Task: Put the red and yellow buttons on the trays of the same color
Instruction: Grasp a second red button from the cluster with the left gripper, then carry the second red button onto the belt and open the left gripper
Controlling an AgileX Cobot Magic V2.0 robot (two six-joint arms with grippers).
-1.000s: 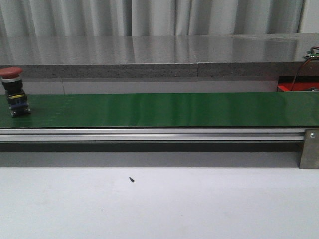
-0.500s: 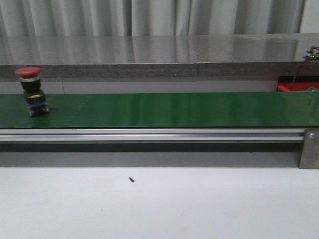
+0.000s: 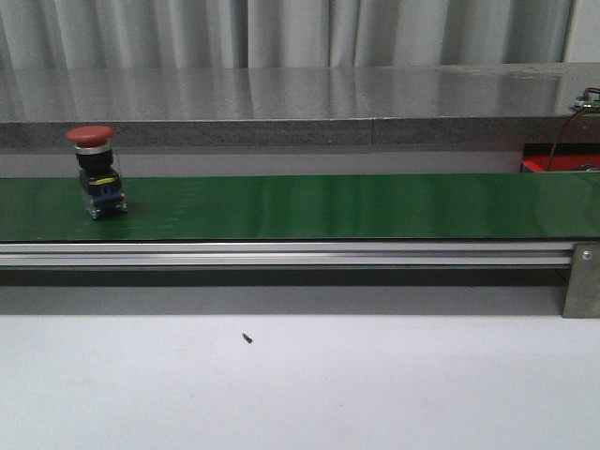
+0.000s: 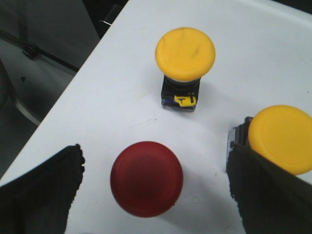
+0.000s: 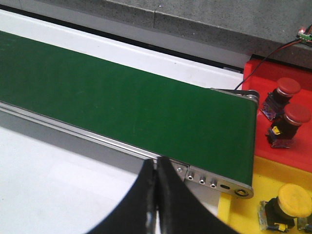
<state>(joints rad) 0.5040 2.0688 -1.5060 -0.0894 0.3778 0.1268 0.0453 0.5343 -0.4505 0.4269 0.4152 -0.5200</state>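
Observation:
A red button point(image 3: 95, 172) on a black base rides the green belt point(image 3: 328, 206) near its left end in the front view. My left gripper point(image 4: 151, 195) is open above a white surface, its fingers on either side of another red button point(image 4: 146, 178). Two yellow buttons point(image 4: 185, 54) point(image 4: 282, 138) stand beside it. My right gripper point(image 5: 156, 183) is shut with nothing in it, near the belt's end point(image 5: 229, 146). The red tray point(image 5: 287, 122) holds two red buttons point(image 5: 282, 92) point(image 5: 292, 122). The yellow tray point(image 5: 253, 214) holds a yellow button point(image 5: 287, 204).
A grey stone ledge point(image 3: 281, 103) runs behind the belt. An aluminium rail point(image 3: 281, 253) and bracket point(image 3: 581, 279) front it. A small dark speck point(image 3: 247, 337) lies on the white table. A circuit board with wires point(image 5: 302, 35) sits behind the red tray.
The red button on the belt has travelled to the right, from the far left edge to a little further along. Nothing else in the front view has moved.

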